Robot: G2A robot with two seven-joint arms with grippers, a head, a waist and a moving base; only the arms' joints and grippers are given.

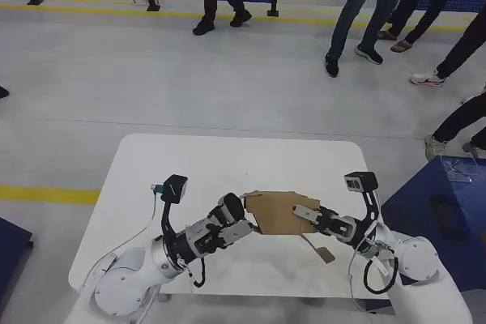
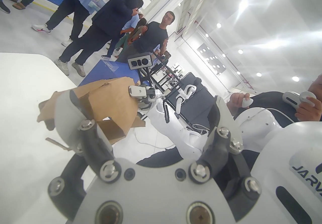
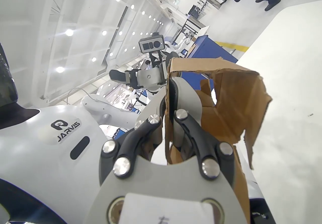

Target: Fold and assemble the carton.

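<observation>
One brown carton (image 1: 279, 212), partly folded with flaps loose, sits over the near middle of the white counter (image 1: 227, 162), between both arms. Left end effector (image 1: 233, 209): released, fingers spread wide, one finger against the carton's left end. Right end effector (image 3: 169, 84): clenched on a wall panel at the carton's right end, the panel between its fingers.

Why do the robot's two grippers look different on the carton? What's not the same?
The left gripper is open, with one finger against the carton. The right gripper is shut on a carton wall. The left gripper sits at one end of the carton and the right gripper at the opposite end. Both touch the same carton.
</observation>
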